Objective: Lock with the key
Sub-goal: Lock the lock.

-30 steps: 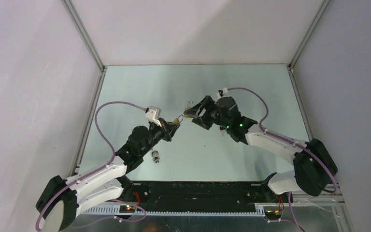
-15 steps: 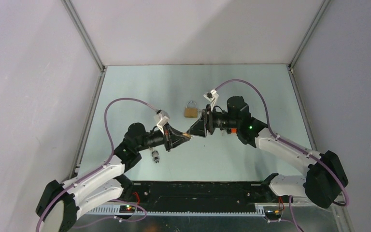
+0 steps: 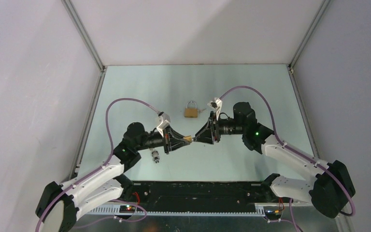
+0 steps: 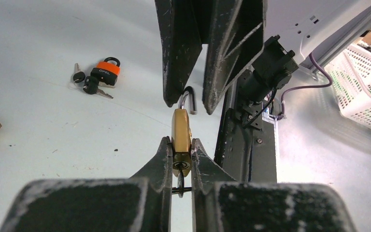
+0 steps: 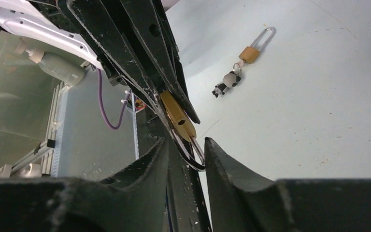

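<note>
Left gripper [image 4: 181, 145] is clamped tight on the brass padlock [image 4: 180, 126] body, held in the air over the middle of the worktop [image 3: 140, 87]. The key [image 4: 180, 180] sits in the keyway, between the left fingers. The shackle [image 4: 188, 94] points at the right gripper [image 5: 186, 145], probably so it can be pushed home. Right jaws are about a third open, straddling the shackle, gripping nothing. A second ago both grippers were further back, near the second brass padlock [image 3: 190, 111], and the right jaws were wider.
</note>
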Action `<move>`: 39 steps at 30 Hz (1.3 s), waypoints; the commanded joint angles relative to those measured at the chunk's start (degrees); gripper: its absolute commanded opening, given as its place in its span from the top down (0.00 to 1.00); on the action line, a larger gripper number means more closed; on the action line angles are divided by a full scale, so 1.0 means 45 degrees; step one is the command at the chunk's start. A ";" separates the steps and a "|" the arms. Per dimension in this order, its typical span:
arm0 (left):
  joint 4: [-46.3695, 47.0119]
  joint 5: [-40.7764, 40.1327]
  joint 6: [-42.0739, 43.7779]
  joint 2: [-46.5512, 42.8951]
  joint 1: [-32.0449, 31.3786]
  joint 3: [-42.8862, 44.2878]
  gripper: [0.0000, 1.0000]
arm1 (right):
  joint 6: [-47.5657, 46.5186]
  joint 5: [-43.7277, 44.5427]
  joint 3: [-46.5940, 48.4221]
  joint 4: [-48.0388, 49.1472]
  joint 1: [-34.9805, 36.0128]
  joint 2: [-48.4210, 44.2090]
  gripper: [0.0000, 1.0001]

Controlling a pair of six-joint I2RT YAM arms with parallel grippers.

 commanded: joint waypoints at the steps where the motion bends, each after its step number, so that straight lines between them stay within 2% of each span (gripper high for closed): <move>1: 0.0360 0.0474 0.0431 -0.0403 0.0086 0.0605 1.00 | -0.0446 -0.0423 0.0022 -0.0070 -0.0115 -0.0236 0.67; 2: 0.0354 0.0491 0.0446 -0.0432 0.0080 0.0632 1.00 | -0.0298 -0.0456 0.0023 -0.0032 -0.0140 -0.0182 0.76; 6: 0.0347 0.0647 0.0798 -0.0576 0.0073 0.1036 1.00 | 0.0957 -0.0553 0.0010 0.0712 -0.0348 0.0043 0.96; 10: 0.0250 0.0923 0.1489 -0.0758 0.0074 0.1188 1.00 | 0.2741 -0.0244 0.0002 0.1246 -0.0716 0.0103 1.00; 14: 0.0079 0.1156 0.1717 -0.0754 0.0077 0.1528 1.00 | 0.3011 -0.0219 -0.0365 0.1775 -0.0795 -0.0528 1.00; 15: 0.0069 0.1297 0.1663 -0.0692 0.0084 0.1697 1.00 | 0.2902 -0.0272 -0.0434 0.1857 -0.0745 -0.0865 0.99; 17: 0.0045 0.1508 0.1519 -0.0567 0.0073 0.1929 1.00 | 0.2156 -0.0494 -0.0563 0.1853 -0.0674 -0.1378 0.89; 21: 0.0009 0.1781 0.1251 -0.0500 0.0074 0.2196 1.00 | 0.1241 -0.0189 -0.0904 0.1426 -0.0574 -0.2521 0.55; 23: -0.0028 0.1811 0.1204 -0.0565 0.0074 0.2233 1.00 | 0.1172 -0.0048 -0.1181 0.1399 -0.0626 -0.3020 0.50; 28: -0.0077 0.2331 0.1104 -0.0612 0.0078 0.2456 1.00 | 0.1520 -0.0153 -0.1500 0.1485 -0.0855 -0.3459 0.49; 34: -0.0188 0.2696 0.1020 -0.0558 0.0072 0.2654 1.00 | 0.2616 -0.0339 -0.1500 0.2971 -0.1067 -0.3180 0.51; 39: -0.0213 0.2688 0.0918 -0.0428 0.0075 0.2787 1.00 | 0.3702 -0.0402 -0.1483 0.4270 -0.1181 -0.2673 0.59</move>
